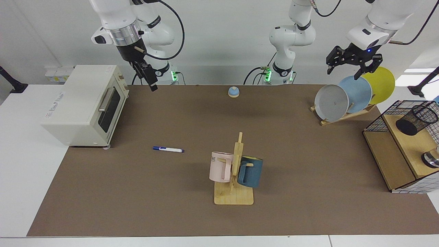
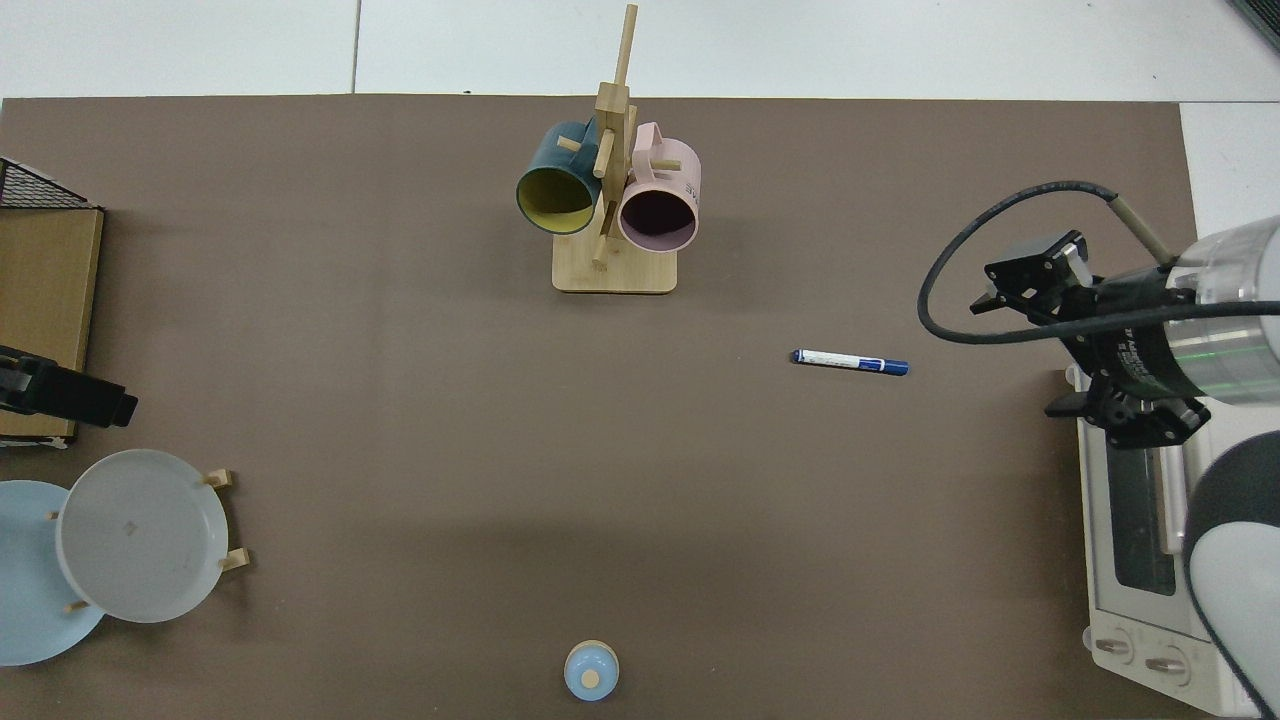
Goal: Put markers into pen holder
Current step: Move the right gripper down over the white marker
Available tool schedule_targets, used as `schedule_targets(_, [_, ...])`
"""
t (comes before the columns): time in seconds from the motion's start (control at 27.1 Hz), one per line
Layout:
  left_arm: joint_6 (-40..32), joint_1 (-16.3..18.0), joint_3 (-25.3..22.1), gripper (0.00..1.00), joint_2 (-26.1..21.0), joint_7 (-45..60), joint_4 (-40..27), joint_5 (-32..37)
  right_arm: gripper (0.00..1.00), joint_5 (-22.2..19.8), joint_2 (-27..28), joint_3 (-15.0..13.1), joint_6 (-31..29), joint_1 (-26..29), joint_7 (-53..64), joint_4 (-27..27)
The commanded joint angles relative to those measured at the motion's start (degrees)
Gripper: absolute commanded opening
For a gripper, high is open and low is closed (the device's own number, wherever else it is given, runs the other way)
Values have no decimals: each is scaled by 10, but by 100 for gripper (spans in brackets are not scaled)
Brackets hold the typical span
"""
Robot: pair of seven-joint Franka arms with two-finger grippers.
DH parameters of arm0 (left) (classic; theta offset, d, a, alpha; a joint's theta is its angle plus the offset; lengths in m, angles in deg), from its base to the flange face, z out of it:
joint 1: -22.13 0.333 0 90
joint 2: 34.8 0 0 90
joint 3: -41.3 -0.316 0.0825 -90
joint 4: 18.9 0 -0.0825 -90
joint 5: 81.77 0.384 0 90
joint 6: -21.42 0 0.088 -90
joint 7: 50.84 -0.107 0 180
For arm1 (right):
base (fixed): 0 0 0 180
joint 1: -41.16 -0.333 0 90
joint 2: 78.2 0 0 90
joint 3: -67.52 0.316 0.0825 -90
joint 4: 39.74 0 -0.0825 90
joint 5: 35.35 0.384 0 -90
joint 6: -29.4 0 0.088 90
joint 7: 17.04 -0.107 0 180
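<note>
The marker (image 1: 168, 149) is white with dark blue ends on a brown desk (image 1: 171, 192). The pen holder (image 1: 416, 119) is black mesh. Mugs: pink (image 1: 220, 166), dark teal (image 1: 250, 171). Plates: grey (image 1: 331, 102), light blue (image 1: 358, 91), yellow (image 1: 382, 82).
</note>
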Motion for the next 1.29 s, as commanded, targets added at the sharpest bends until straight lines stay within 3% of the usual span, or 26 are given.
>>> schedule_targets(0.0, [-10, 1, -2, 100, 13, 6, -14, -7, 100, 10, 0, 2, -19, 2, -128, 18])
schedule_targets(0.41, [-24, 1, -3, 100, 16, 3, -15, -7, 100, 6, -11, 2, 6, 1, -185, 38])
schedule_targets(0.66, [-34, 2, -4, 100, 20, 6, -18, -7, 100, -4, 20, 2, 19, -5, -201, 43])
schedule_targets(0.96, [-38, 2, -4, 100, 20, 6, -18, -7, 100, -6, 61, 2, -35, 3, -213, 58])
schedule_targets(1.26, [-41, 2, -5, 100, 21, 6, -22, -7, 100, -6, 66, 2, -124, 4, -210, 127])
